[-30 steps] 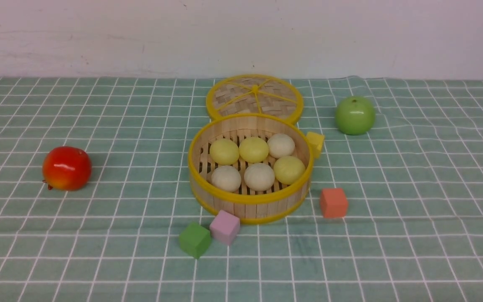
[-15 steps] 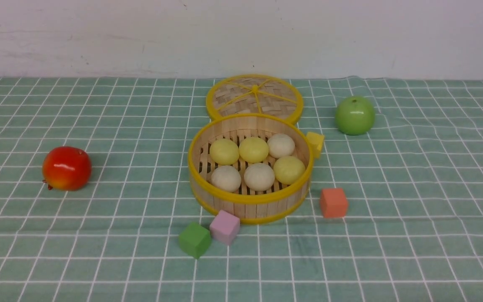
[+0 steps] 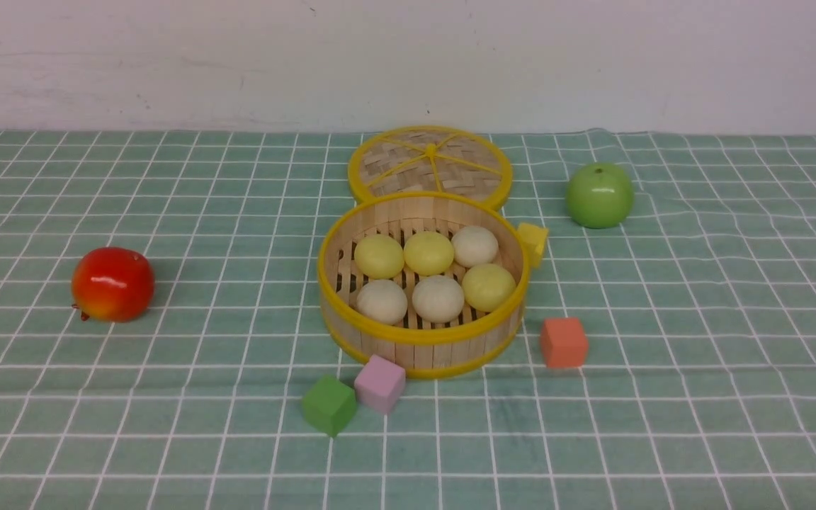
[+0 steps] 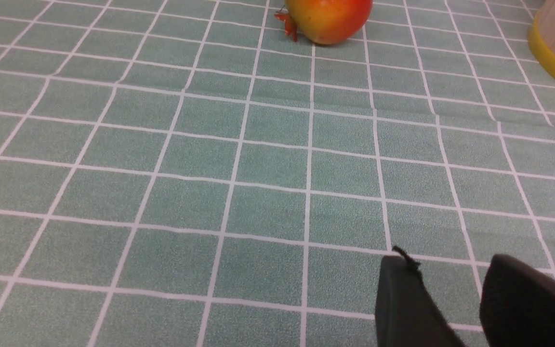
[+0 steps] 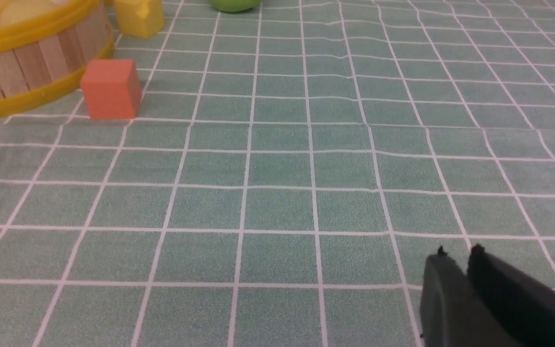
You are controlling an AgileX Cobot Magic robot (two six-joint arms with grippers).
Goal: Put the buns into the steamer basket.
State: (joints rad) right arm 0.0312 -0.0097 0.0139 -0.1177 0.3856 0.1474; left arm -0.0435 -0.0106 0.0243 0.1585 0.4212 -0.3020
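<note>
All six buns (image 3: 433, 273) sit in the steamer basket (image 3: 422, 340), well apart from both empty end effectors: left end effector (image 4: 451, 274) spread, right end effector (image 5: 456, 258) nearly pressed together.

six buns (image 3: 438, 298) (two apples (image 3: 600, 195), four cubes (image 3: 563, 342))

A staged test setup is suggested: a desk covered by a green white-gridded cloth (image 3: 167, 439), backed by a bare scuffed white wall (image 3: 167, 64).

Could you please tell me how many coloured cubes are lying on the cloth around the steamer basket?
4: green cube and pink cube touching at the steamer basket's front, orange cube front-right, yellow cube against its right wall, partly hidden.
</note>
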